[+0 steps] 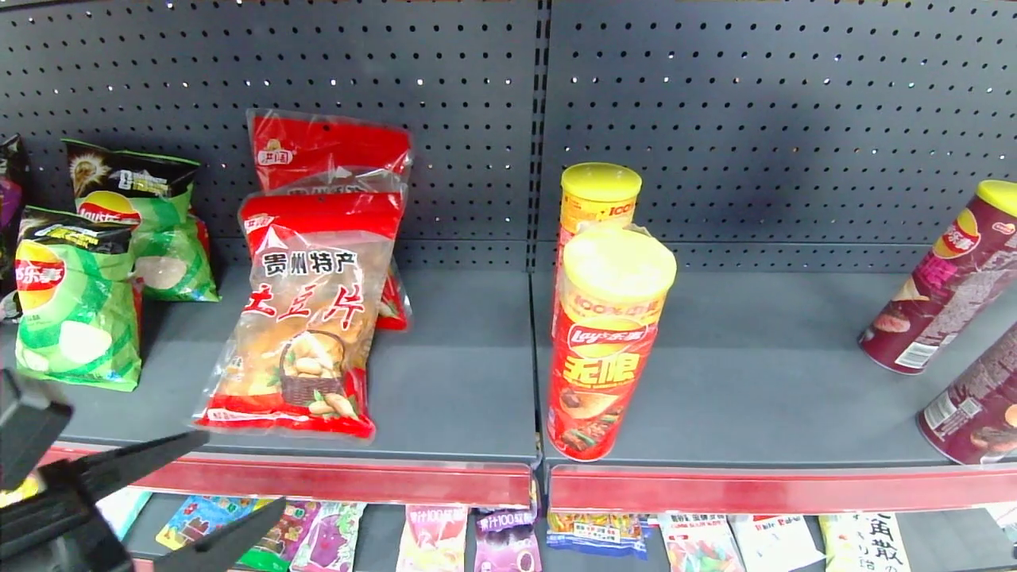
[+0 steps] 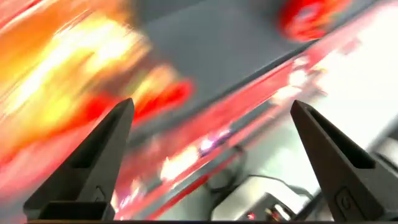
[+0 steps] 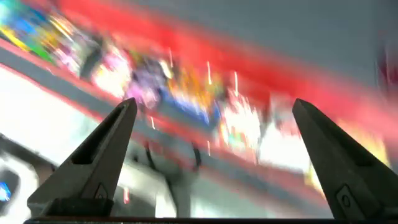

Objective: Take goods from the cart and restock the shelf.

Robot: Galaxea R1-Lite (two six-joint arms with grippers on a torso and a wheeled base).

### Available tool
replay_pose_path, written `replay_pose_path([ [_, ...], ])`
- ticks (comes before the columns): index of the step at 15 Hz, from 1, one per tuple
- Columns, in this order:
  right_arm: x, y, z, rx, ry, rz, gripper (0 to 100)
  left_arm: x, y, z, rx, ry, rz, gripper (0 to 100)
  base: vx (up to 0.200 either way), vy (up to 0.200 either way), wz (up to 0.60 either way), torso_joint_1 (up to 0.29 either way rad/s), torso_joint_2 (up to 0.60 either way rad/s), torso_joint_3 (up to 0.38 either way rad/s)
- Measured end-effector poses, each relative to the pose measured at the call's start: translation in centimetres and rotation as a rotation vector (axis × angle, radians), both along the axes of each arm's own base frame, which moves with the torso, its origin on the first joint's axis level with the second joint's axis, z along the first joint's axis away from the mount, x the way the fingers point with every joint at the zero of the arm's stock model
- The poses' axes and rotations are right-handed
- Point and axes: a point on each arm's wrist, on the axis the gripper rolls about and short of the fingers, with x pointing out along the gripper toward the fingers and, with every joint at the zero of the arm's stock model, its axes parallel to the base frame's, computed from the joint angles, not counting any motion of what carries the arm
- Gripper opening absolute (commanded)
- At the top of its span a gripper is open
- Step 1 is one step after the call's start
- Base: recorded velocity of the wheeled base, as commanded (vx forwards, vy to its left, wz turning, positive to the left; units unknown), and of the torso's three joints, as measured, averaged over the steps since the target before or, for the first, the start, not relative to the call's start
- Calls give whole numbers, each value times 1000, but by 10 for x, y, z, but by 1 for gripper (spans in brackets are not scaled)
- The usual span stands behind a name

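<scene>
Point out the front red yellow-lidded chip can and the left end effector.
Front red chip can with yellow lid (image 1: 602,373): head view, on its label.
Left end effector (image 1: 238,470): head view, midway between fingertips.

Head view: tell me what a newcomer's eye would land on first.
The red canister with a yellow lid stands upright at the front of the shelf, near the middle, a second canister right behind it. To its left a big red snack bag leans back with another behind it; at the right edge two maroon canisters tilt.
</scene>
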Motion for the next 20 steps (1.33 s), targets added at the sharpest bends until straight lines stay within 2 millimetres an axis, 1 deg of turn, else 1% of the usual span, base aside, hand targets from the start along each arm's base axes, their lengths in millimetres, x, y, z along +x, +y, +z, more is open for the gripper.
replay_pose_path([
  [2, -13, -3, 4, 12, -35, -130, 100, -41, 21, -16, 32, 43, 203, 100, 0, 0, 0, 0, 0, 0],
  [4, -21, -4, 0, 13, -68, -220, 100, -78, 38, -38, 82, 96, 363, 100, 0, 0, 0, 0, 0, 0],
  [5, -24, -4, -5, 10, -74, -260, 100, -93, 45, -48, 95, 104, 440, 100, 0, 0, 0, 0, 0, 0],
  [6, -26, -4, -11, 9, -81, -281, 100, -104, 48, -55, 84, 84, 517, 100, 0, 0, 0, 0, 0, 0],
  [8, -33, -4, -26, 24, -122, -269, 100, -117, 51, -62, 58, 19, 605, 100, 0, 0, 0, 0, 0, 0],
  [10, -39, -3, -35, 51, -203, -235, 100, -120, 51, -62, 24, -62, 620, 100, 0, 0, 0, 0, 0, 0],
  [11, -42, -3, -39, 77, -232, -273, 100, -119, 50, -58, 2, -127, 568, 100, 0, 0, 0, 0, 0, 0],
  [13, -44, -5, -43, 101, -263, -353, 100, -117, 45, -56, -10, -227, 361, 100, 0, 0, 0, 0, 0, 0],
  [14, -44, -5, -43, 110, -293, -353, 100, -115, 42, -62, 20, -232, 272, 100, 0, 0, 0, 0, 0, 0],
  [15, -42, -4, -42, 128, -336, -334, 100, -113, 42, -66, 33, -250, 256, 100, 0, 0, 0, 0, 0, 0],
  [16, -40, -3, -39, 154, -409, -278, 100, -111, 42, -71, 41, -255, 284, 100, 0, 0, 0, 0, 0, 0],
  [17, -37, -1, -43, 170, -424, -196, 100, -110, 44, -73, 37, -252, 374, 100, 0, 0, 0, 0, 0, 0],
  [18, -36, -1, -46, 172, -427, -166, 100, -109, 46, -75, 26, -238, 491, 100, 0, 0, 0, 0, 0, 0],
  [19, -35, -1, -48, 167, -418, -177, 100, -109, 48, -76, 2, -236, 575, 100, 0, 0, 0, 0, 0, 0],
  [20, -34, -2, -49, 155, -424, -234, 100, -108, 49, -76, -30, -232, 640, 100, 0, 0, 0, 0, 0, 0],
])
